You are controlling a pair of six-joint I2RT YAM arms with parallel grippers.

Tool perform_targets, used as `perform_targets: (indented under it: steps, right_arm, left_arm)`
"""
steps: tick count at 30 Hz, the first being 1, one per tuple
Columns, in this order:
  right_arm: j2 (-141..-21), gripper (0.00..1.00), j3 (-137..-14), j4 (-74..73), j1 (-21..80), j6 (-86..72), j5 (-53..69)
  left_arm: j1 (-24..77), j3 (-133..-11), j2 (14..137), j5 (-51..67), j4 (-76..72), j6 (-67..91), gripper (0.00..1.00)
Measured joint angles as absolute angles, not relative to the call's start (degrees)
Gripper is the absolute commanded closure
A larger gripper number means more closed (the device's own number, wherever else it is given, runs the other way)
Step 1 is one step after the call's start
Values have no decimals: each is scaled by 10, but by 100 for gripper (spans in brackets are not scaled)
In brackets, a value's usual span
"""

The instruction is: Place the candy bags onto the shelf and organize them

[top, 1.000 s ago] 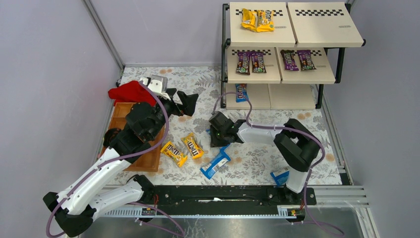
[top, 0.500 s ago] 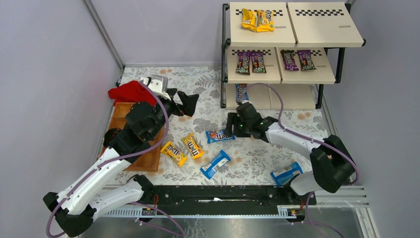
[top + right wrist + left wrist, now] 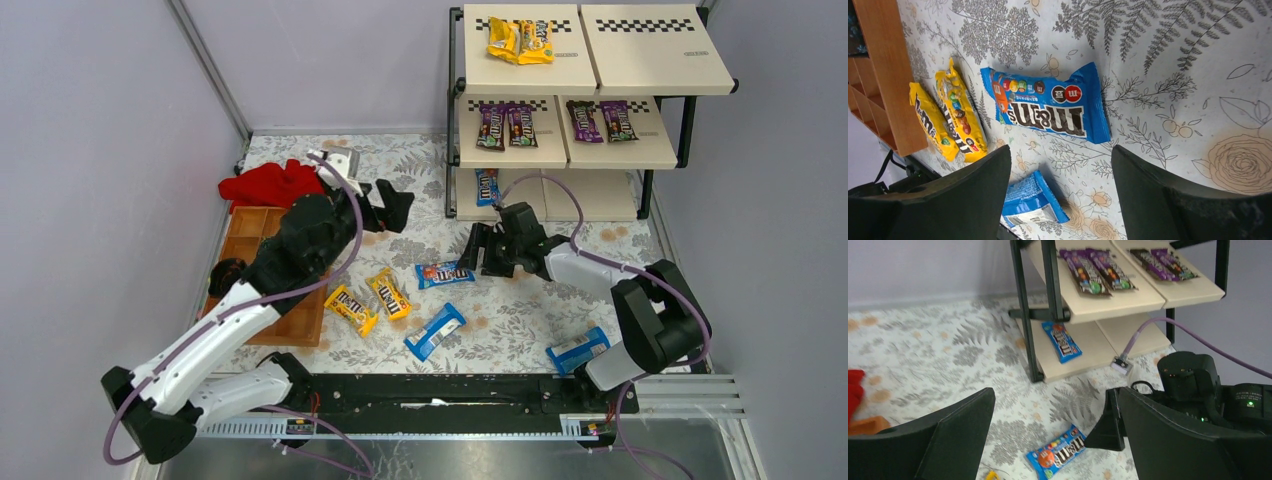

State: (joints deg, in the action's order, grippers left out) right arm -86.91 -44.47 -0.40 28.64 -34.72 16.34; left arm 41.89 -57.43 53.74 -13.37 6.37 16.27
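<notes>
Reaching over the floral tabletop [image 3: 520, 315] in the overhead view, the right gripper [image 3: 477, 254] sits just beside a blue bag [image 3: 445, 273] that lies flat on the table. Its jaws are spread and hold nothing. The left gripper [image 3: 396, 207] is near the left post of the shelf [image 3: 655, 60], jaws likewise apart and empty. A pair of yellow bags [image 3: 520, 40] rests on the top tier. Purple-brown bags [image 3: 505, 126] lie in two pairs on the middle tier, and a shelved blue bag [image 3: 486, 186] lies on the bottom board. Loose on the table are two yellow packets [image 3: 350, 309] side by side, a second blue packet [image 3: 435, 331] near them, and a third blue packet [image 3: 578, 349] by the right arm's base. A red cloth [image 3: 268, 184] lies at the far end of a wooden tray [image 3: 246, 228] on the left.

From the left wrist, the left gripper [image 3: 1055, 405] shows widely parted fingers [image 3: 948, 435] with nothing held between them. Ahead lies the blue bag [image 3: 1058, 452], with the right gripper [image 3: 1105, 425] just beside its end. The shelved blue bag [image 3: 1061, 341] sits at the bottom board's front corner, under the purple-brown bags [image 3: 1098, 271].

From the right wrist, the right gripper [image 3: 1062, 155] has its jaws parted. The blue bag [image 3: 1045, 107] lies face up just beyond the tips, untouched. The yellow packets [image 3: 960, 110] lie beside the wooden tray [image 3: 893, 75], and the second blue packet [image 3: 1030, 200] shows between the fingers.
</notes>
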Motion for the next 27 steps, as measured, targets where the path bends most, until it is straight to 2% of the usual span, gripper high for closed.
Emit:
perform_targets:
  steps: [6, 19, 27]
  right_arm:
    - [-874, 21, -444, -1, 286, -339, 197]
    - [-928, 26, -419, -10, 286, -286, 381]
    - [-997, 29, -427, 24, 296, -279, 481]
  left_arm:
    - [419, -567, 585, -90, 101, 240, 4]
    - [422, -376, 571, 159, 182, 449, 16]
    - [487, -320, 592, 197, 183, 506, 26]
